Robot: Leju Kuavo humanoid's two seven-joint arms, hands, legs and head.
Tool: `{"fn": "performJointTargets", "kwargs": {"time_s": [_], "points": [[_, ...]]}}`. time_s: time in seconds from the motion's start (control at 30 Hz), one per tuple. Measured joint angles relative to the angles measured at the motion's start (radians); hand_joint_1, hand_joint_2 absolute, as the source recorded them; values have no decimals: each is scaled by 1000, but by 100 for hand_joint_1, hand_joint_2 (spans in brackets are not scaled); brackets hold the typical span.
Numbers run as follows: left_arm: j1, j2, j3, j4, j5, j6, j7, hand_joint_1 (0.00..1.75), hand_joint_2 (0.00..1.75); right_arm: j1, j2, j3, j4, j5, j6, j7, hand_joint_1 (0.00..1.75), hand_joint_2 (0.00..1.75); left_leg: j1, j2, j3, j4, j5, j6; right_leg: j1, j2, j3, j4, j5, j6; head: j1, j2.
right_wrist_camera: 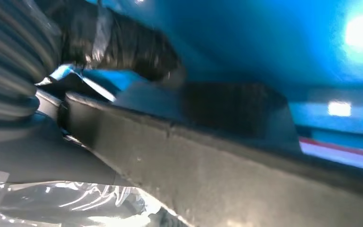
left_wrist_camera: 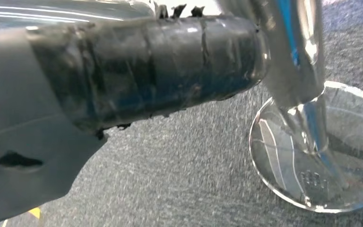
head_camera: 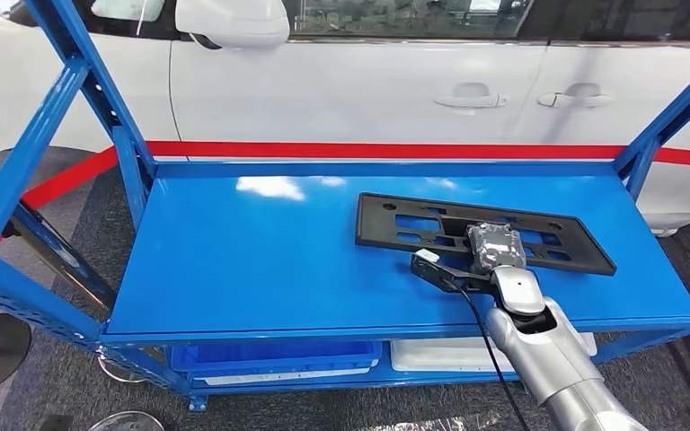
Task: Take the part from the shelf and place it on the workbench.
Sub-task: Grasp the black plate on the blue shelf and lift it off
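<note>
A white car (head_camera: pixel 359 85) stands behind the blue shelf (head_camera: pixel 260 260) in front of me. On the shelf's top board, toward its right end and about midway between the front edge and the back, lies the flat black part (head_camera: pixel 395 224), a long slotted panel set slightly askew. My right hand (head_camera: pixel 494 247) rests on the part's front edge, fingers wrapped around that rim and gripping it. My left hand (left_wrist_camera: pixel 142 66) hangs over grey carpet (left_wrist_camera: pixel 179 175); whether its fingers are spread or curled I cannot tell.
</note>
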Motion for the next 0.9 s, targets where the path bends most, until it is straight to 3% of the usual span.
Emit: {"fn": "performJointTargets", "kwargs": {"time_s": [0.07,0.1,0.13,0.17,0.23,0.3,0.37,0.47,0.57,0.6,0.63,0.7,0.77,0.83,0.9], "points": [[-1,1,0,0,0,0,0,0,0,-5,1,0,18,0,-2,-1,175,175,-3,0,2,-1,-2,5,0,0,-70,132,-44,2,2,0],[0,2,0,0,0,0,0,0,0,-6,2,0,24,0,-3,-2,175,175,-5,0,4,-1,-3,6,1,0,-93,168,-46,0,2,0],[0,2,0,0,0,0,0,0,0,-8,3,0,30,0,-3,-3,175,175,-7,-1,8,-2,-5,8,3,0,-96,163,-27,-5,3,0],[0,2,0,0,0,0,0,0,0,-11,3,0,35,0,-2,-4,175,175,-9,-2,13,-3,-6,9,7,0,-79,118,8,-14,3,0],[-1,2,0,0,0,0,0,0,0,-19,4,0,44,0,-1,-6,175,175,-12,-4,23,-10,-7,10,18,1,-17,-22,75,-41,2,0],[-2,1,0,1,2,-2,-1,0,0,-27,5,1,53,-1,-2,-8,175,175,-10,-6,30,-23,-4,4,29,0,22,-110,98,-64,2,0],[-2,0,0,1,5,-6,-3,0,0,-33,7,2,63,-4,-6,-11,175,175,-7,-7,35,-37,3,-6,36,-2,29,-132,100,-72,4,0],[-3,-1,0,3,13,-11,-5,0,0,-42,15,6,85,-12,-22,-21,175,175,-10,-1,33,-20,-15,-16,24,-7,66,-189,123,-63,5,0],[-4,3,0,3,18,-12,-9,0,0,-47,22,15,111,-18,-35,-29,175,175,-12,4,-37,134,-96,-24,22,-12,80,-208,131,-59,3,0],[-3,4,0,4,19,-12,-9,0,0,-49,24,19,122,-19,-38,-32,175,175,-12,4,-57,175,-108,-28,22,-12,80,-205,129,-58,3,0],[-1,3,1,5,19,-12,-10,0,0,-53,27,24,133,-20,-41,-33,175,175,-11,5,-61,184,-100,-32,21,-10,80,-201,127,-57,3,0],[0,3,1,7,20,-13,-12,0,0,-59,32,31,150,-23,-47,-37,175,175,-7,8,-22,105,-45,-40,17,-6,79,-186,117,-50,2,0],[-2,4,1,8,22,-14,-17,0,87,-63,34,33,155,-27,-58,-41,175,175,-4,7,31,2,-8,-38,16,-2,72,-159,101,-36,1,0],[-3,4,1,8,27,-17,-22,0,175,-66,34,33,157,-31,-75,-44,175,175,-6,4,48,-31,-10,-21,21,2,63,-139,89,-25,2,0],[-3,3,1,8,33,-24,-29,0,175,-64,33,33,160,-34,-100,-52,175,175,-7,4,47,-29,-8,-1,22,5,60,-136,88,-19,3,0]]}}
